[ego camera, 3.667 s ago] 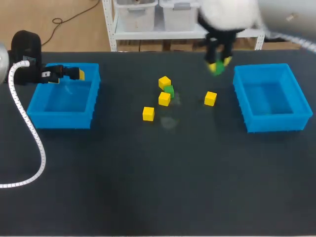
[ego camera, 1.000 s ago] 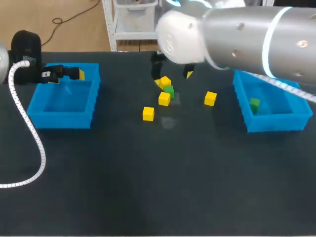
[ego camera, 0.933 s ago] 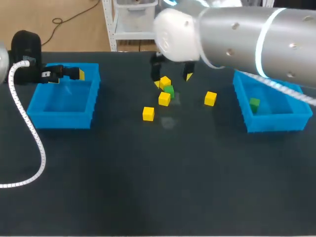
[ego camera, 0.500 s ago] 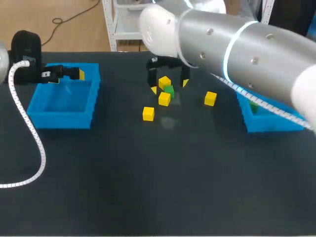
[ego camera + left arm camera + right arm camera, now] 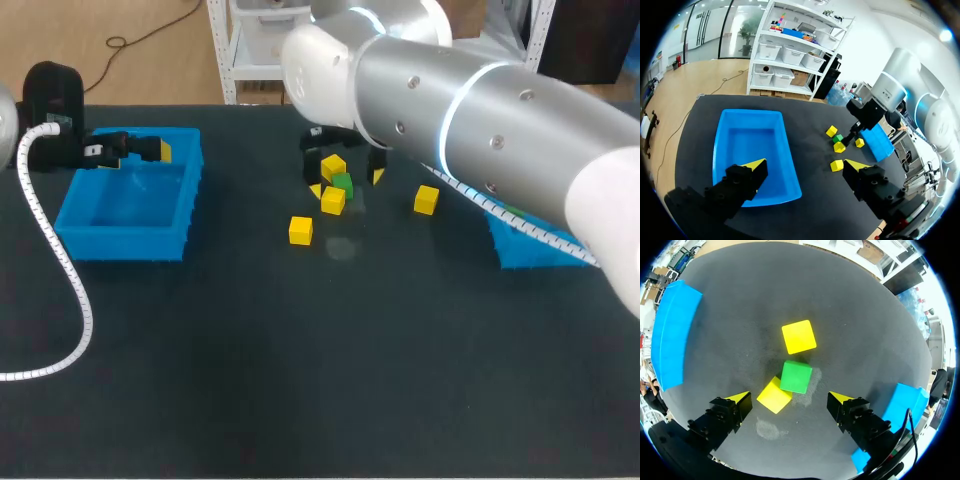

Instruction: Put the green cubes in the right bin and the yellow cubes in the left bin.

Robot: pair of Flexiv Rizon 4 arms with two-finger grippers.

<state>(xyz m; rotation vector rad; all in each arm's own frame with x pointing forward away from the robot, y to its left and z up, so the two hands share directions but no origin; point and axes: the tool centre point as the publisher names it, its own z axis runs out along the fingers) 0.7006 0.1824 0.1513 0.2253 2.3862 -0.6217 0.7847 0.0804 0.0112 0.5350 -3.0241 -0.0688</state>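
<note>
I am hovering my right gripper (image 5: 789, 398), fingers spread wide, over the green cube (image 5: 796, 376), a yellow cube (image 5: 774, 395) touching it, while my left gripper (image 5: 805, 165), likewise spread, is hanging well apart from that cube.

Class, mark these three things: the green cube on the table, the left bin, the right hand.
green cube (image 5: 796, 376), right wrist view, its top face
left bin (image 5: 122, 243), head view, its near wall
right hand (image 5: 788, 399), right wrist view, midway between its fingertips
</note>
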